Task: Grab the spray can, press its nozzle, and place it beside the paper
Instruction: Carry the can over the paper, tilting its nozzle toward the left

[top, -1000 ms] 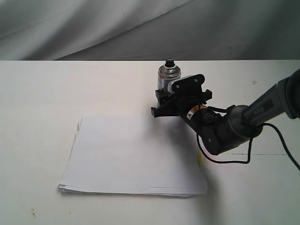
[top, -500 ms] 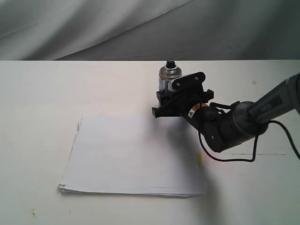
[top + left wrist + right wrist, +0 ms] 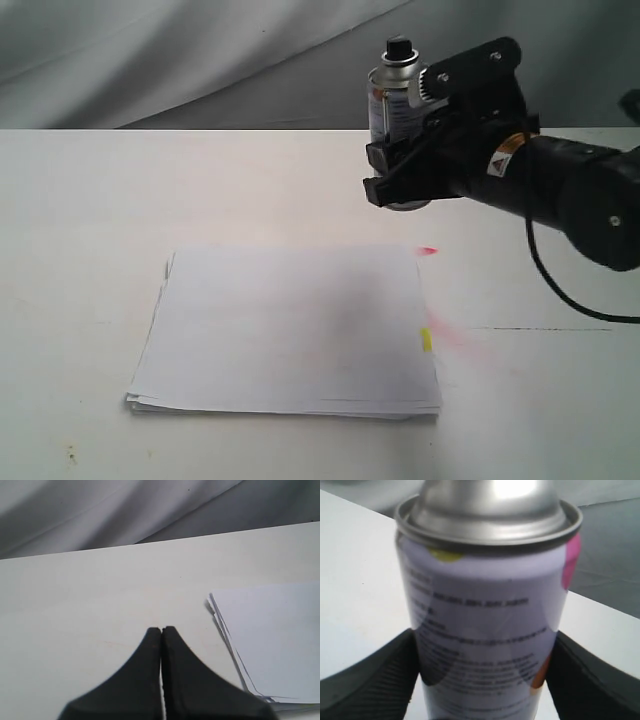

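The right pincer [image 3: 396, 176] grips the spray can [image 3: 392, 100] up in the air, so picking up is done; pressing the nozzle [image 3: 399, 47] above the pincer and setting the can by the paper [image 3: 290, 330] down below are left, I think.

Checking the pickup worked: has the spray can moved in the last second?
Yes. Held by the right gripper, the spray can has risen off the table and shifted slightly right, away from the paper's far edge.

White table [image 3: 90, 200], grey draped backdrop [image 3: 150, 50]
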Action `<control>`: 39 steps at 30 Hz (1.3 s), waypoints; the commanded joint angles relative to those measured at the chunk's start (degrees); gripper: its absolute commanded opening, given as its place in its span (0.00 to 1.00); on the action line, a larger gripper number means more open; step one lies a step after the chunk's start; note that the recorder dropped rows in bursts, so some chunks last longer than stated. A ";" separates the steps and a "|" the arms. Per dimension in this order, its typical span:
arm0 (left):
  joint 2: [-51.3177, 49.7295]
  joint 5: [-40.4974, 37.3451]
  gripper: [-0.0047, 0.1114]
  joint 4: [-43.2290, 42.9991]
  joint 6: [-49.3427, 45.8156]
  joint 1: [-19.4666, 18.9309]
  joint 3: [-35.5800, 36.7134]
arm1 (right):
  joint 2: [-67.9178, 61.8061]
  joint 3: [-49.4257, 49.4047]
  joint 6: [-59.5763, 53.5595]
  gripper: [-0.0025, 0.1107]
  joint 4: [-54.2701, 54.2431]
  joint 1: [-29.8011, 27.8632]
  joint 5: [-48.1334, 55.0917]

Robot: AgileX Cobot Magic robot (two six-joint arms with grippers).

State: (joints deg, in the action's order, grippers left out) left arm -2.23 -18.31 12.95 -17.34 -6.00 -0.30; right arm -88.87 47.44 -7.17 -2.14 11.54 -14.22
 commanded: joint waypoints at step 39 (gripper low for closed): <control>0.12 0.43 0.04 -0.03 0.62 0.34 0.30 | -8.48 -0.27 71.67 0.02 102.09 22.11 56.10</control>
State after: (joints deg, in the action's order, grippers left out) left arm -2.23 -18.31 12.95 -17.34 -6.00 -0.30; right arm -95.41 46.26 63.14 97.32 32.30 37.07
